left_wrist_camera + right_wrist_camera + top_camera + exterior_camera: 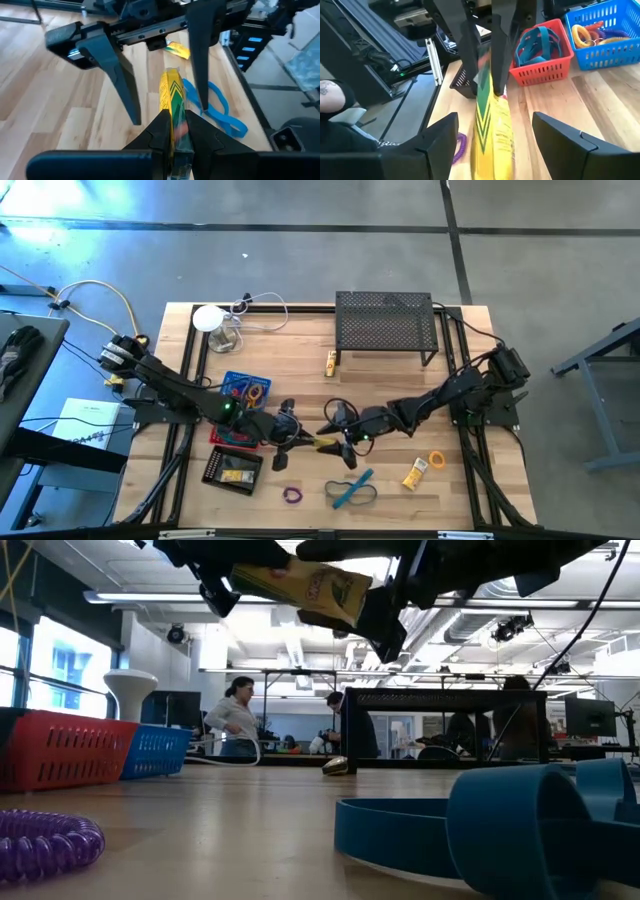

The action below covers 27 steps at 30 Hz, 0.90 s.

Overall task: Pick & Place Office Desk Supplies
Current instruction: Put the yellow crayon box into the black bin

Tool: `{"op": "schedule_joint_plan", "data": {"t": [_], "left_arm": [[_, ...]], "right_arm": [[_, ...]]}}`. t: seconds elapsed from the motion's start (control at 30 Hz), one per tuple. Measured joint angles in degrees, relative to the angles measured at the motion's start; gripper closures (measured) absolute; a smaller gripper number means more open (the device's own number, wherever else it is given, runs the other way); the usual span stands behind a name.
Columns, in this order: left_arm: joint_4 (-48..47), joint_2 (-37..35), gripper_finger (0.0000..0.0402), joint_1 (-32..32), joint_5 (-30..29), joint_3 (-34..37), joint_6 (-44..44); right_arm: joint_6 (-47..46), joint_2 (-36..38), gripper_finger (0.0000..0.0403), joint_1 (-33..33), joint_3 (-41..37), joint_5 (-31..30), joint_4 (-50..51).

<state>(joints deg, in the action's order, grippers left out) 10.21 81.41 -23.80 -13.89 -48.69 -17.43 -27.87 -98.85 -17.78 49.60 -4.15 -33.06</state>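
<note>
The left gripper has its two fingers pressed onto one end of a yellow tube, pinching it so that the tube sticks out forward, lifted clear of the wooden table; in the low view the tube hangs tilted, high above the boards. The right gripper faces it from the other side with its fingers spread wide on either side of the free end, not touching the tube, which reads as a hand-over in mid-air: one arm holds the item steady at one end so the other can close on the bare end. In the high view the two grippers meet near the table's middle, towards its front edge, the left gripper and the right gripper with the tube between them. Beyond them lie the sorting bins on the left arm's side: a red basket holding blue loops, a blue basket with orange and purple rings, and a black tray. Still loose on the table are a purple ring, a blue loop, another yellow tube, an orange ring and a third tube by the black mesh shelf
</note>
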Motion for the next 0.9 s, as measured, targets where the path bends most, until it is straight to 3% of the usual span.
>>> {"op": "schedule_joint_plan", "data": {"t": [0.2, 0.6, 0.73, 0.9], "left_arm": [[0.66, 0.00, 0.0362, 0.12, 0.35, 0.00, 0.04], [0.31, 0.02, 0.0362, 0.14, 0.29, 0.00, 0.00], [0.31, 0.02, 0.0362, 0.12, 0.31, 0.00, 0.01], [0.34, 0.02, 0.0362, 0.12, 0.55, 0.00, 0.09]], "right_arm": [[-0.97, -0.02, 0.0192, -0.04, 0.00, 1.33, 1.20], [1.24, -0.04, 0.0340, -0.04, 0.00, 2.55, 2.56], [2.07, -0.04, 0.0344, -0.07, 0.00, 2.62, 2.62], [2.13, -0.04, 0.0299, -0.11, 0.00, 2.79, 2.32]]}}
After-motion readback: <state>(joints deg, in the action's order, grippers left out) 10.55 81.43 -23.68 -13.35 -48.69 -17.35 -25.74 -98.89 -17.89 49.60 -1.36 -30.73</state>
